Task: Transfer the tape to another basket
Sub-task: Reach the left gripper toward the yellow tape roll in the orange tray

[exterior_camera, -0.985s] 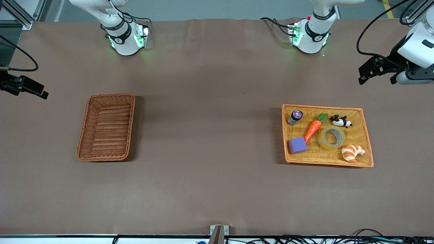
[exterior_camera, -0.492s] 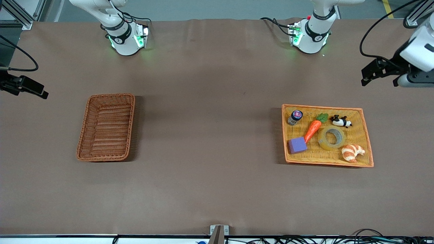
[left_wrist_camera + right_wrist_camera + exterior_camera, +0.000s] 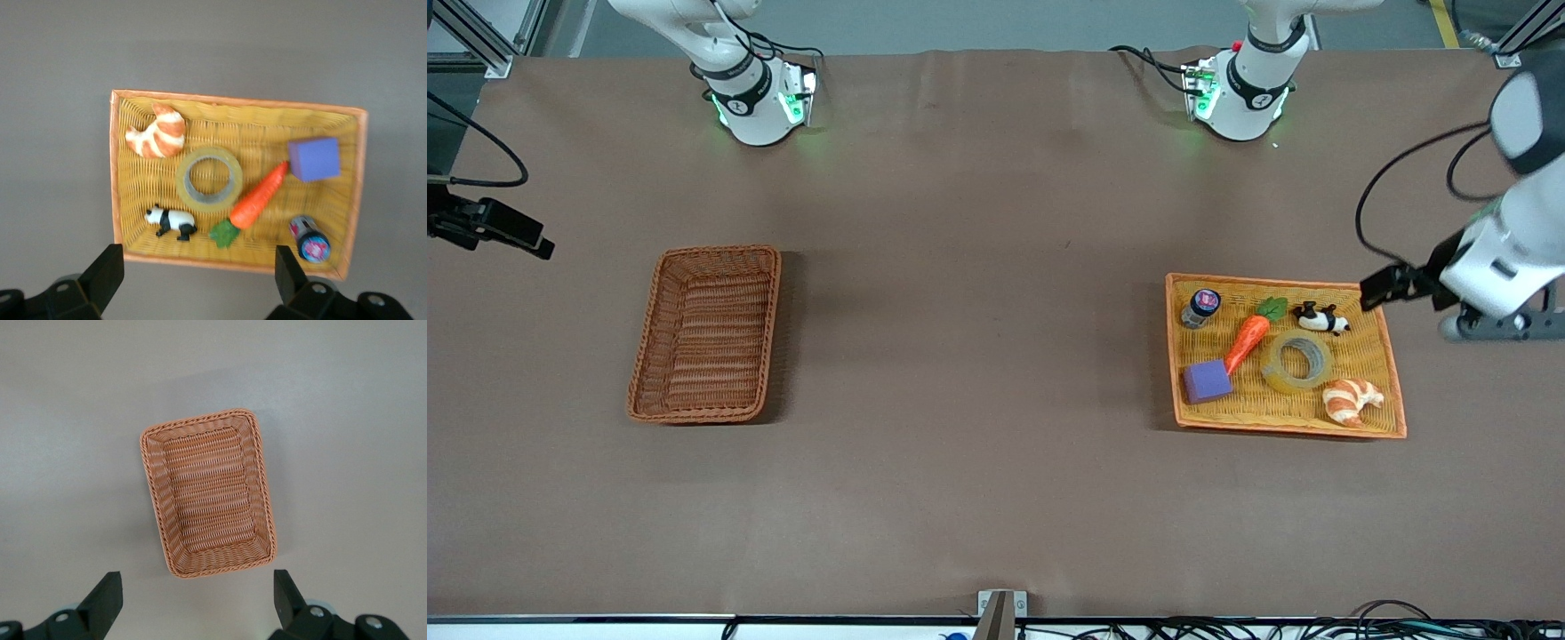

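Observation:
The tape [image 3: 1298,362], a yellowish translucent ring, lies flat in the yellow woven tray [image 3: 1272,283] between a toy carrot and a croissant; the left wrist view shows the tape [image 3: 209,179] too. The reddish-brown basket [image 3: 707,333] stands empty toward the right arm's end of the table, and the basket [image 3: 208,492] lies in the middle of the right wrist view. My left gripper [image 3: 197,267] hangs open in the air, over the table just off the tray rim by the panda, and reads as the left gripper [image 3: 1498,327] at the picture's edge. My right gripper [image 3: 197,590] hangs open over bare table beside the basket.
The tray also holds a purple block [image 3: 1207,381], a toy carrot [image 3: 1249,338], a small panda [image 3: 1320,317], a croissant [image 3: 1352,400] and a small dark-capped bottle [image 3: 1200,307]. Brown table stretches between basket and tray.
The left arm has swung from the table's corner toward the tray and now hangs beside it. The right arm has not moved. Nothing in the tray has shifted.

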Controlling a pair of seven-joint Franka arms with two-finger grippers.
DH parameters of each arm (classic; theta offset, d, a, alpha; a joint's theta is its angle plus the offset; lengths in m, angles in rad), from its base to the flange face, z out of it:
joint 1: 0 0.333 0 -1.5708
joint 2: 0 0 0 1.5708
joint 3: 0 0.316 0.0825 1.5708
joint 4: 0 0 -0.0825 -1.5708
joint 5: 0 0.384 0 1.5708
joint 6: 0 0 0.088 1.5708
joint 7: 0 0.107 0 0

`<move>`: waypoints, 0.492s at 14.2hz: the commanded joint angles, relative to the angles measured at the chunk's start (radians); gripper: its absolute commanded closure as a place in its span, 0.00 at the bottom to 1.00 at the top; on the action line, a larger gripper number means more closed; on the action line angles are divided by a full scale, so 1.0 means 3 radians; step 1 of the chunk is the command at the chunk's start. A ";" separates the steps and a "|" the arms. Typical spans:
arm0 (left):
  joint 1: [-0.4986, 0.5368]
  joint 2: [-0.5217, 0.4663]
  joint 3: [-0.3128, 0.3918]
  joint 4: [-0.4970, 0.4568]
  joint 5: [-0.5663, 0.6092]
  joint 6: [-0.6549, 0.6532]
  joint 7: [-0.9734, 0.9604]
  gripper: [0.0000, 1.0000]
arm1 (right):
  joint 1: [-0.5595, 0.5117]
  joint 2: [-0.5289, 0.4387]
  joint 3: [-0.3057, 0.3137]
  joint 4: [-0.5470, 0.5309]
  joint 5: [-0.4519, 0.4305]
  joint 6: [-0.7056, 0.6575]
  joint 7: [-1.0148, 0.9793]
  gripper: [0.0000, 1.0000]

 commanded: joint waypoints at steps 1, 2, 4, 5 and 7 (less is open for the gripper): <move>0.0142 0.0126 -0.0013 -0.0255 0.0068 0.0417 0.0078 0.00 | -0.0020 -0.0031 0.0026 -0.0003 -0.0032 -0.0029 -0.0017 0.00; 0.0219 0.0223 -0.0013 -0.0337 0.0068 0.0610 0.0281 0.00 | -0.0020 -0.0031 0.0026 -0.0003 -0.0032 -0.0029 -0.0017 0.00; 0.0306 0.0438 -0.0018 -0.0363 0.0063 0.0826 0.0492 0.00 | -0.0020 -0.0031 0.0026 -0.0003 -0.0032 -0.0023 -0.0017 0.00; 0.0357 0.0525 -0.0024 -0.0378 0.0058 0.0903 0.0503 0.00 | -0.0020 -0.0031 0.0026 -0.0003 -0.0032 -0.0023 -0.0017 0.00; 0.0378 0.0668 -0.0029 -0.0455 0.0022 0.1056 0.0503 0.01 | -0.0020 -0.0031 0.0026 -0.0003 -0.0027 -0.0008 -0.0017 0.00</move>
